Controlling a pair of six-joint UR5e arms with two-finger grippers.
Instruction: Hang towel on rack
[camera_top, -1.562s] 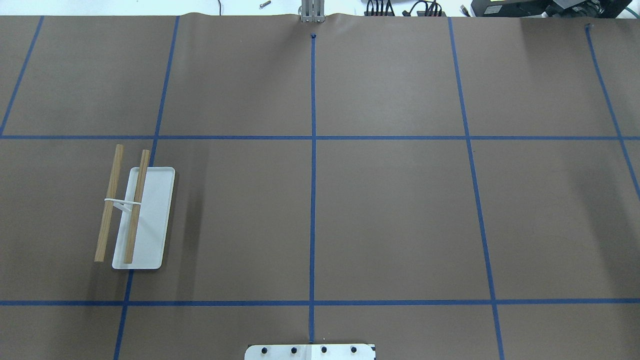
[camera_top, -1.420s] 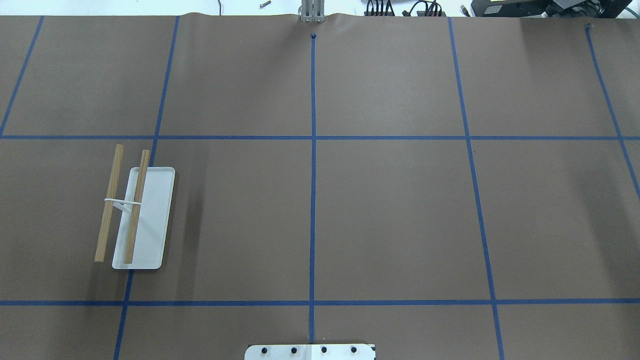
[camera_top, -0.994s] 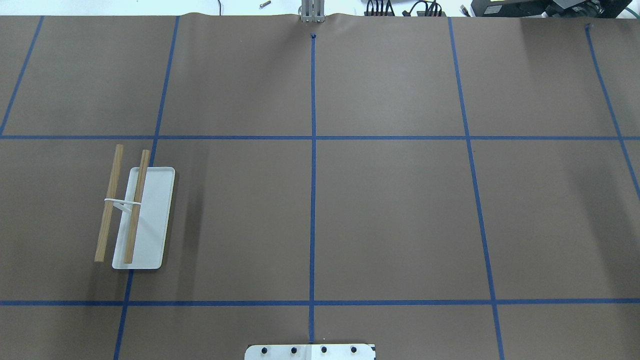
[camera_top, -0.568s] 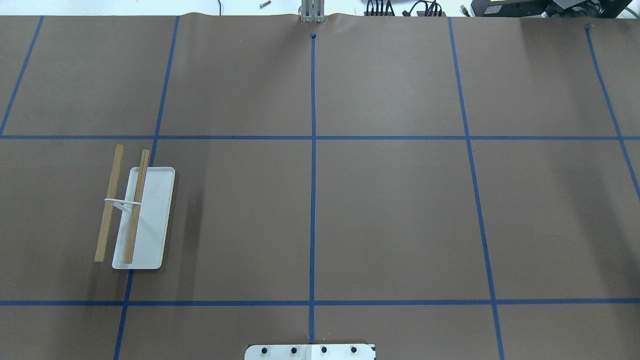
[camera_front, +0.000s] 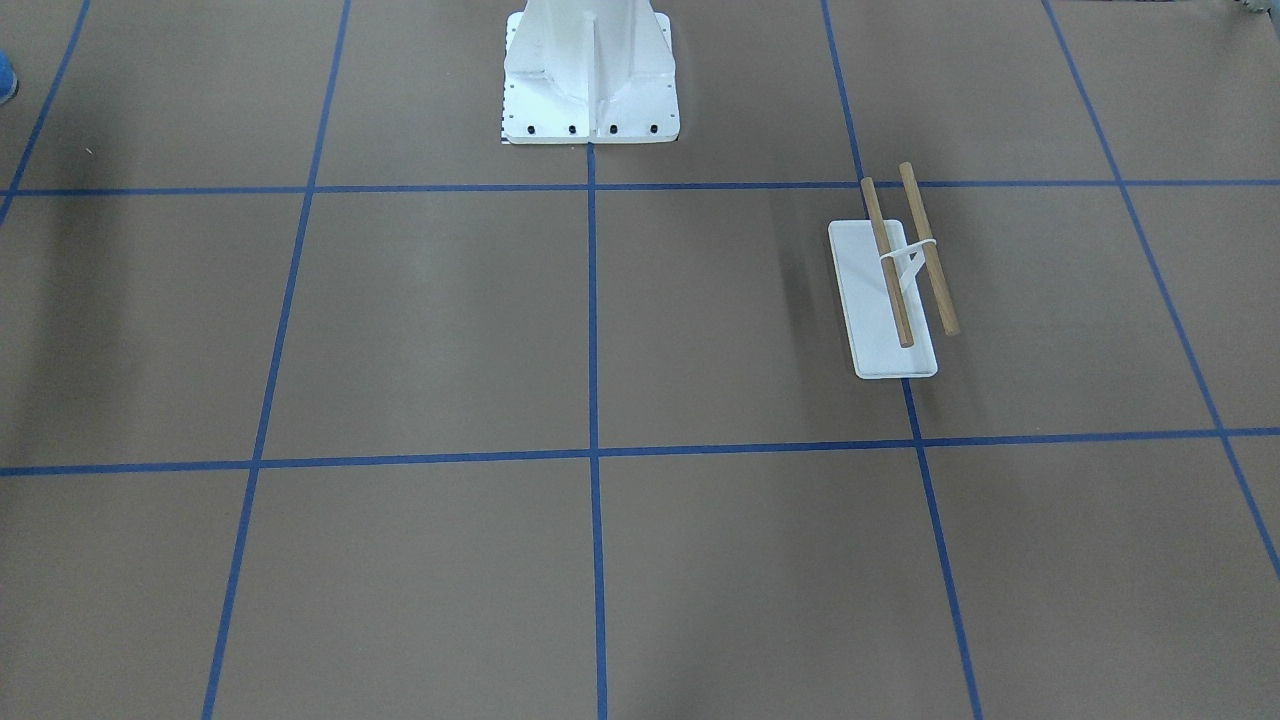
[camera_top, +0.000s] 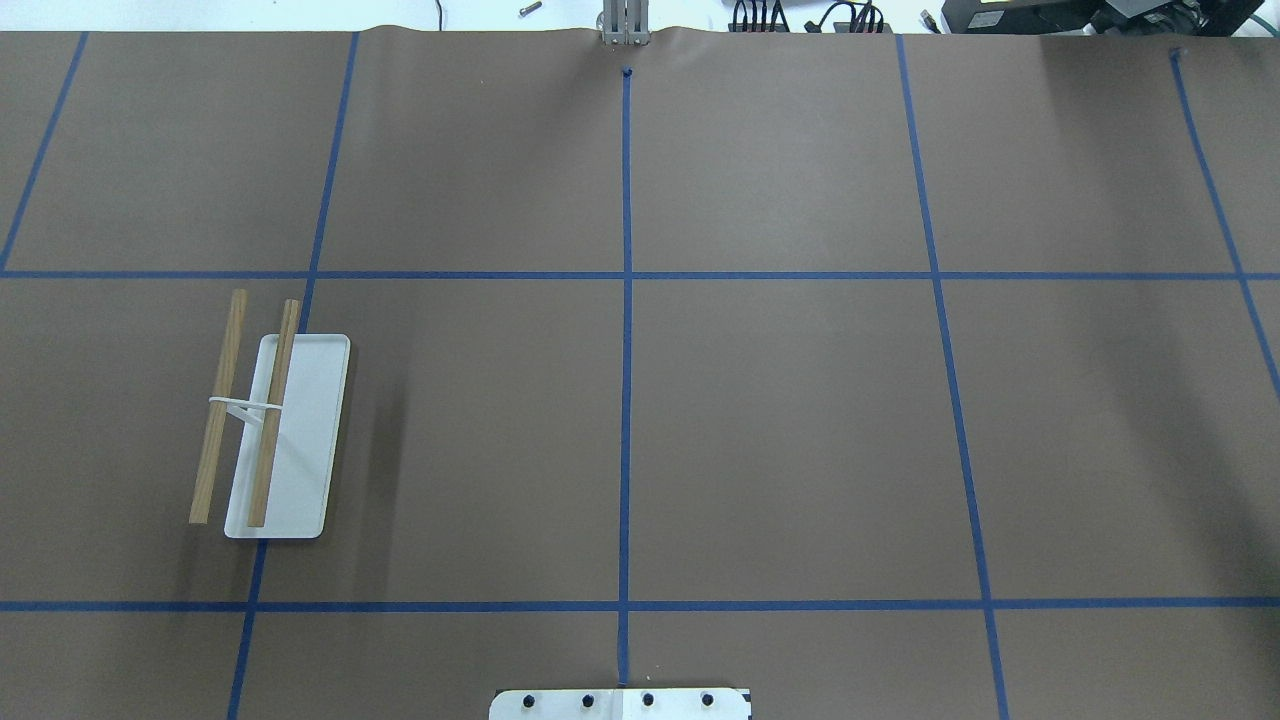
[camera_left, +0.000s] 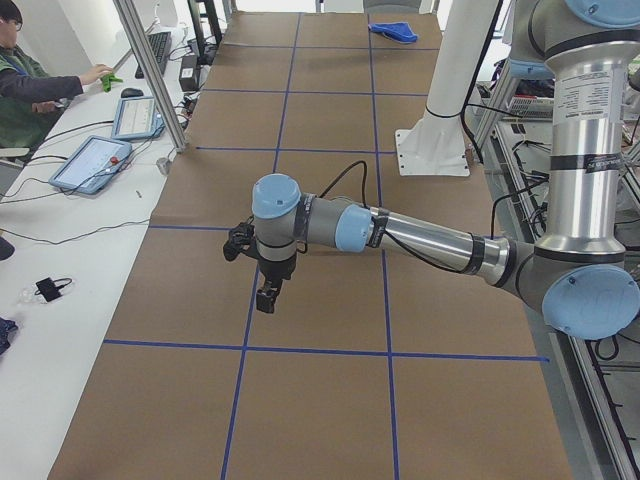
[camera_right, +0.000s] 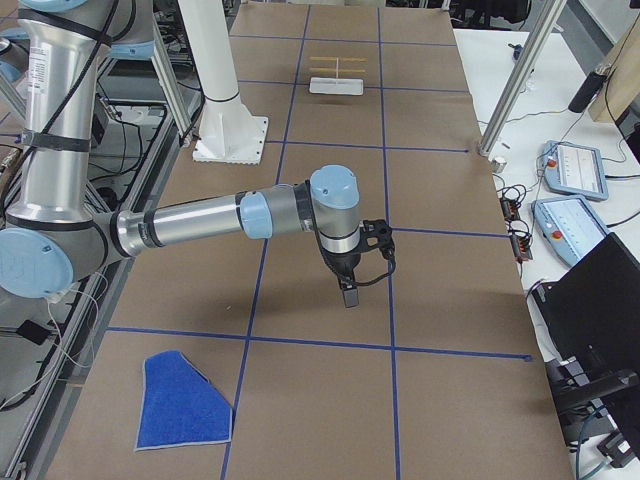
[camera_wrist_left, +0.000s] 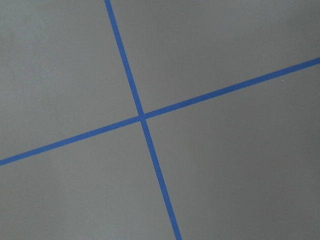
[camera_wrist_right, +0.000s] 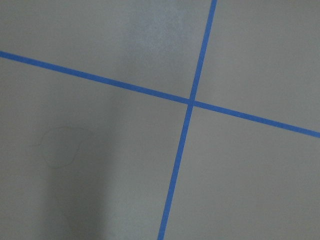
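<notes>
Well apart on the counter (camera_top: 780, 420) lay the towel (camera_right: 185, 415) and rack (camera_top: 305, 430); spread of the left end effector (camera_left: 267, 298) and right end effector (camera_right: 349, 297) was unclear.

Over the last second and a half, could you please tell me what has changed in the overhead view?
Nothing visibly changed. The rack stands on the same spot as before, at the same angle, with nothing hung on it.

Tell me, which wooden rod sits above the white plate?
The rod nearer the table's centre; the other rod hangs out beyond the plate's edge, over bare table.
</notes>
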